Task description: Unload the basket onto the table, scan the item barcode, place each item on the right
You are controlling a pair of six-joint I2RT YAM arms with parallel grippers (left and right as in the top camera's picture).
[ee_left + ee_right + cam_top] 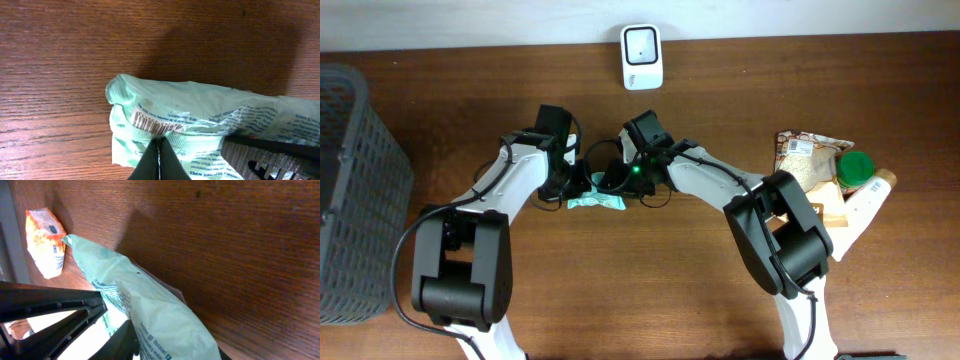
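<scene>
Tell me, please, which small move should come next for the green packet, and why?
Probably close the right claw on the green packet, so the left can let go. The left claw is shut on it right beside the barcode, the packet seems to rest on the wood, and the white scanner stands apart at the far edge.

The mint-green wipes packet [200,110] carries a black barcode [155,125] on a pale patch. A row of tiny characters runs along the barcode's upper edge, too small to read. To its right and below it lie several lines of dark-blue small print, and only the word "WIPES", in the lowest line near the bottom edge, reads clearly. The right wrist view shows more blue fine print on this packet, none of it legible. An orange packet [45,240] there bears a small dark mark, unreadable. In the overhead view a brown pouch [810,160] has a white label [797,147], its print too small to tell.
</scene>
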